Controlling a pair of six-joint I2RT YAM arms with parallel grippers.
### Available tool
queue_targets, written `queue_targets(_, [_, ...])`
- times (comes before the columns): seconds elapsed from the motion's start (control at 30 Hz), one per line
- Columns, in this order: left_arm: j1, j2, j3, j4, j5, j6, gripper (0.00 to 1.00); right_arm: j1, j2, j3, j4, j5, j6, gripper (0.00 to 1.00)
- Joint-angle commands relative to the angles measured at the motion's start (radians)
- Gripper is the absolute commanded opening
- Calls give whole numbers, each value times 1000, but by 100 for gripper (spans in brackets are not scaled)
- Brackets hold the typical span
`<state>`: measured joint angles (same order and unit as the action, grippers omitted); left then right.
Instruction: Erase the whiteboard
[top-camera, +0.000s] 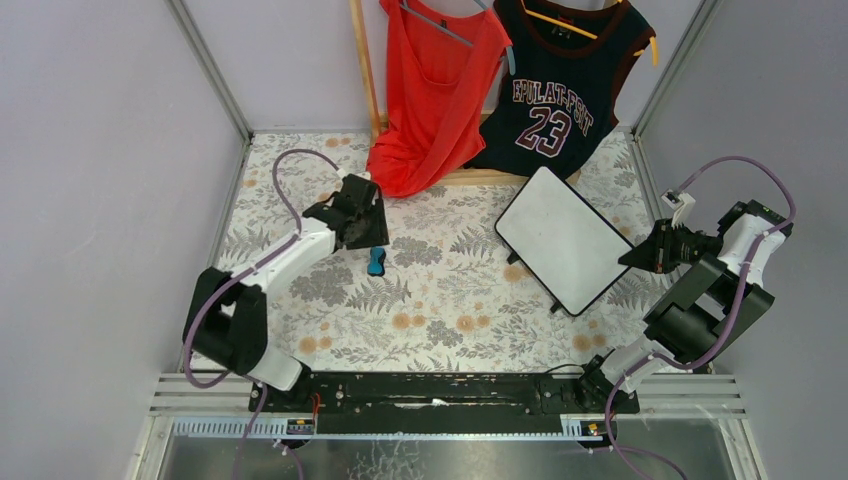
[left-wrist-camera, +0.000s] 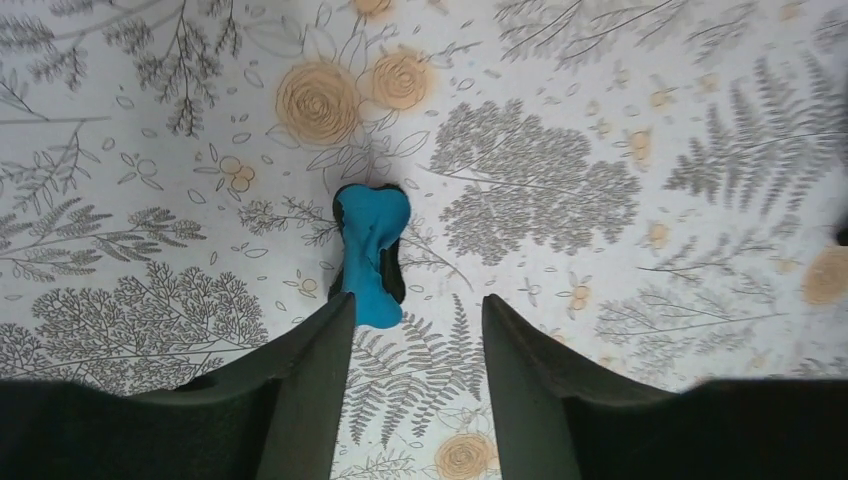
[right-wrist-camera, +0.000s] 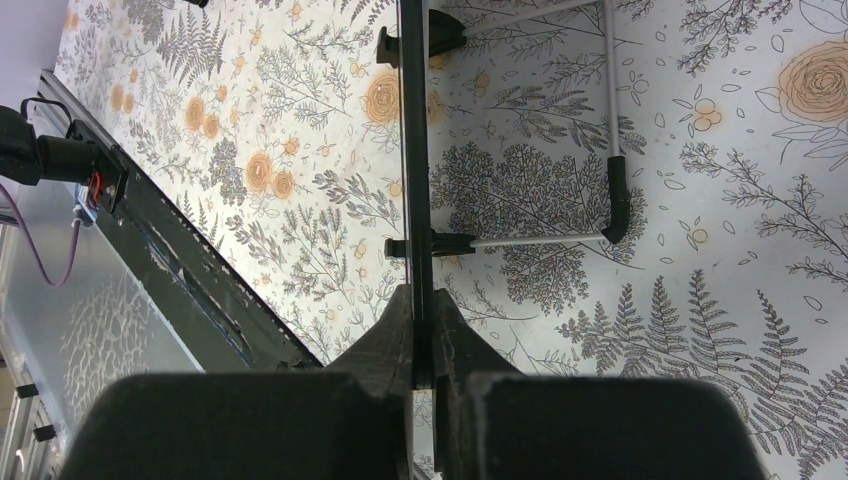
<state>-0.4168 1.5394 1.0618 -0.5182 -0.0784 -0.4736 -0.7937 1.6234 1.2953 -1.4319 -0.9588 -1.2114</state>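
Note:
The whiteboard (top-camera: 565, 238) is held tilted above the right side of the table, and its white face shows no marks in the top view. My right gripper (top-camera: 640, 255) is shut on its right edge. In the right wrist view the board's thin black edge (right-wrist-camera: 414, 150) runs straight up from between the closed fingers of the right gripper (right-wrist-camera: 422, 300). A small blue eraser (top-camera: 376, 261) lies on the floral cloth left of centre. My left gripper (left-wrist-camera: 415, 305) hovers open just short of the eraser (left-wrist-camera: 368, 255), whose near end lies by the left fingertip (left-wrist-camera: 335, 320). Nothing is between its fingers.
A red top (top-camera: 430, 90) and a dark number 23 jersey (top-camera: 560, 90) hang on a wooden rack at the back, their hems reaching the table. The whiteboard's wire stand (right-wrist-camera: 615, 190) folds out beneath it. A black rail (top-camera: 440, 390) runs along the near edge. Grey walls enclose both sides.

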Motion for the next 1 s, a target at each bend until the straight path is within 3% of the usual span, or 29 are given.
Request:
queue_targets(0.0, [5,-87,2,60,15,-10,50,13,-3,-11,-8,153,-35,0])
queue_targets(0.27, [5,-232,-110,293,238,-15,100,13,9,-25,7,162,-24,0])
queue_targets(0.43, [6,-247,-104,311,259,-22,100,13,3,-25,0,169,-28,1])
queue_targets(0.6, [6,-244,-112,325,258,-21,100,13,-4,-3,-18,165,-27,12])
queue_targets(0.7, [6,-246,-120,332,257,-22,100,13,-7,16,-31,162,-19,23])
queue_targets(0.9, [5,-231,-125,324,247,-18,100,14,-52,29,-32,156,-3,54])
queue_targets(0.97, [5,-231,-135,333,249,-21,100,13,-63,38,-34,151,9,57])
